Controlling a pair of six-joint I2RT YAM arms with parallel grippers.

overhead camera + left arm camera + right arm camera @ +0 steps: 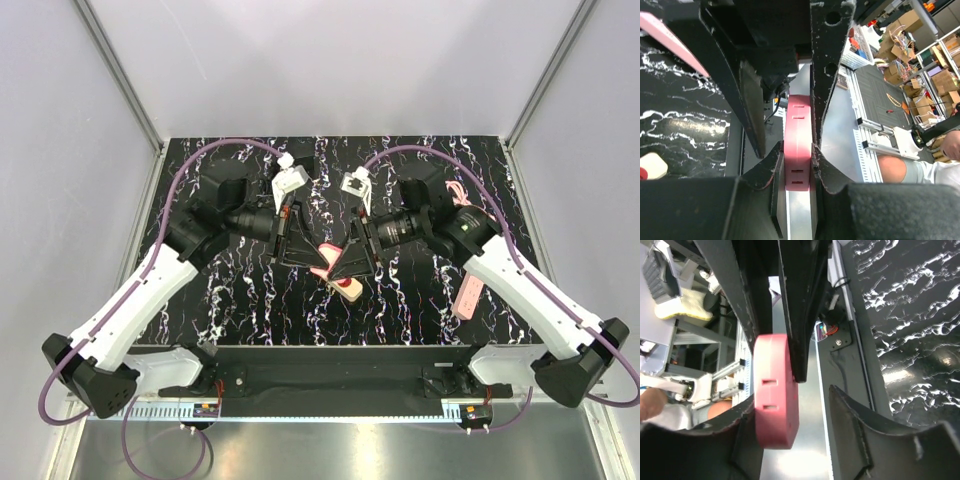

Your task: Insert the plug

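The black plug shows at the back of the table in the top external view. My left gripper (318,262) is shut on a pink block with pairs of slots (797,145) and holds it above the middle of the table. In the left wrist view my left gripper (797,165) pinches the block's two flat sides. My right gripper (347,262) faces it from the right and is open. In the right wrist view my right gripper (790,405) straddles the pink block (772,400), which lies against one finger with a gap to the other. The end of a cream strip (350,290) with a red socket lies just below.
A long pink strip (468,285) lies on the black marbled table (240,300) at the right. A coiled pink cable (458,192) is behind the right arm. The cream strip's end (650,167) shows at the left of the left wrist view.
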